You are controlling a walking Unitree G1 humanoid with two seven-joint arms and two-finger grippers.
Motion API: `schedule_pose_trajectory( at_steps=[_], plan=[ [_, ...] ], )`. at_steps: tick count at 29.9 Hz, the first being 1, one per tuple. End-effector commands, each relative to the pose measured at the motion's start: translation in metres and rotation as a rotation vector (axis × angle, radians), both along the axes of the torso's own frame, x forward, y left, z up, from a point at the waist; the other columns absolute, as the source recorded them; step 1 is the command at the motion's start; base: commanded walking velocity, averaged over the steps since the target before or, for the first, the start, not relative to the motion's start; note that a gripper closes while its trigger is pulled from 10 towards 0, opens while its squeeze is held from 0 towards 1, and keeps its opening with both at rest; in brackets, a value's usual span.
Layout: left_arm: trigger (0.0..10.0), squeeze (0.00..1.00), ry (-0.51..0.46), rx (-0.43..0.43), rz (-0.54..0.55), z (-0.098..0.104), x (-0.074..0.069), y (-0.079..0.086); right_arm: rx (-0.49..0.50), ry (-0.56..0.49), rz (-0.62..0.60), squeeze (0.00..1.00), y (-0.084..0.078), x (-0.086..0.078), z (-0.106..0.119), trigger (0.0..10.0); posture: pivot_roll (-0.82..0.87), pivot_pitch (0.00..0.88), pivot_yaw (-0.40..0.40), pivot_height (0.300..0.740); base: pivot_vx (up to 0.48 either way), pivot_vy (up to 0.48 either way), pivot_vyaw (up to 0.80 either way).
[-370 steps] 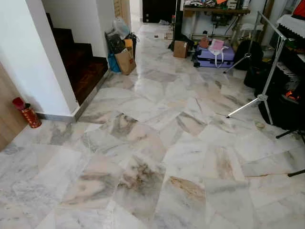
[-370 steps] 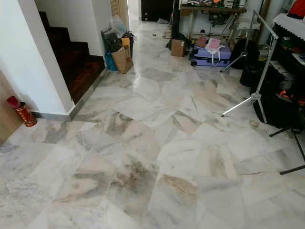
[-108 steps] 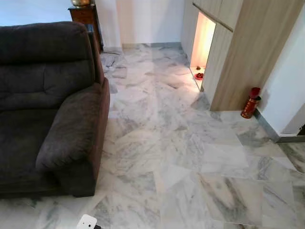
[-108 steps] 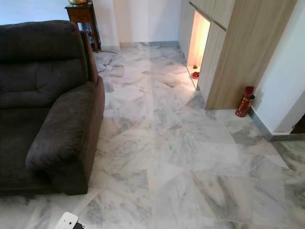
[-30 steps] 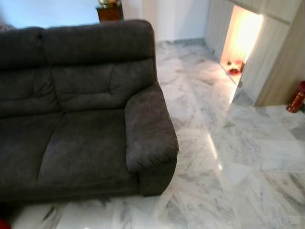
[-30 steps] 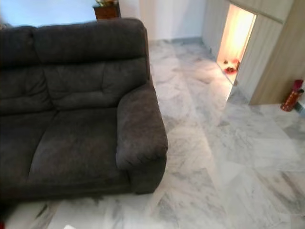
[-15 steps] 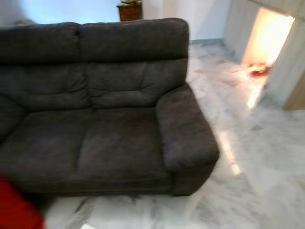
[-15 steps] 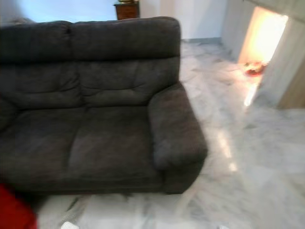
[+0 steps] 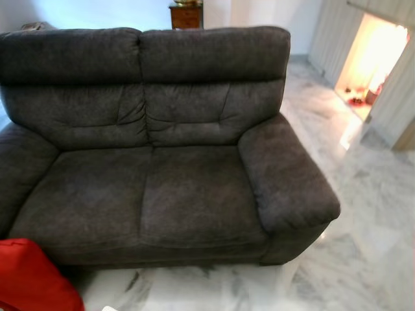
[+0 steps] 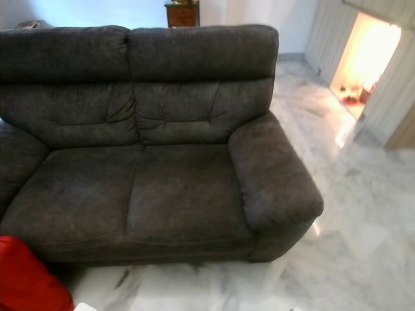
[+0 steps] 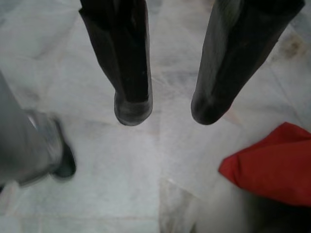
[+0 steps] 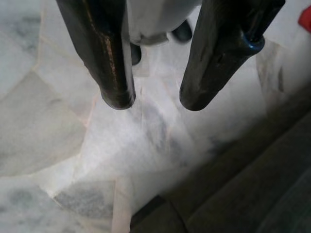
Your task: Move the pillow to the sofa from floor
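Observation:
A red pillow (image 9: 29, 275) lies on the marble floor at my lower left, just in front of the sofa's left end; its corner (image 11: 272, 162) also appears in the left wrist view. The dark grey two-seat sofa (image 9: 162, 168) stands straight ahead with bare seat cushions. My left gripper (image 11: 167, 109) hangs open above the floor, a short way from the pillow, holding nothing. My right gripper (image 12: 155, 102) hangs open too, above the floor beside the sofa's base (image 12: 233, 194).
Marble floor (image 9: 363, 214) stretches to the right of the sofa. A lit niche in a wooden cabinet (image 9: 379, 61) stands at the far right. A wooden side table (image 9: 186, 14) sits behind the sofa. The robot's own foot (image 11: 53, 155) stands on the floor.
The camera has kept turning left: the sofa has slid to the middle of the picture and the red pillow has come further into view at lower left.

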State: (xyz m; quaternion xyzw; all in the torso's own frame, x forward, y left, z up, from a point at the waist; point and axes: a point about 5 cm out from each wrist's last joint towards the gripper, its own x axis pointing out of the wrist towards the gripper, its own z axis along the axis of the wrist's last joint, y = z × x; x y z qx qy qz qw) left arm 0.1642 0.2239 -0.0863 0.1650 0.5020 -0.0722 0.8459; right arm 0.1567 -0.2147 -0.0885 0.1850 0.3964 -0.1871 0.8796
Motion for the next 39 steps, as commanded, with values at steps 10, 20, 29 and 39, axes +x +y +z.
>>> schedule_pose_trajectory(
  at_steps=[10, 20, 29, 39],
  plan=[
    [10.0, 0.00, 0.006, 0.018, -0.006, 0.001, 0.001, 0.004, 0.004, -0.015, -0.018, 0.00, 0.003, 0.005, 0.001, 10.0, -0.03, 0.055, 0.053, 0.740, 0.000, 0.480, 0.53],
    [10.0, 0.00, -0.001, 0.013, -0.004, 0.001, 0.003, 0.001, -0.001, -0.010, -0.006, 0.00, 0.005, 0.005, 0.001, 10.0, -0.03, 0.055, 0.056, 0.740, 0.000, 0.480, 0.00],
    [10.0, 0.00, -0.011, 0.009, -0.005, 0.002, 0.006, -0.001, 0.000, -0.015, -0.006, 0.00, 0.007, 0.006, 0.002, 10.0, -0.02, 0.053, 0.057, 0.740, 0.000, 0.160, 0.00],
    [10.0, 0.00, -0.017, -0.004, -0.013, 0.001, 0.011, -0.014, 0.002, -0.017, -0.010, 0.00, 0.008, 0.007, 0.002, 10.0, -0.02, 0.055, 0.058, 0.740, 0.000, 0.000, 0.00]
  ],
)
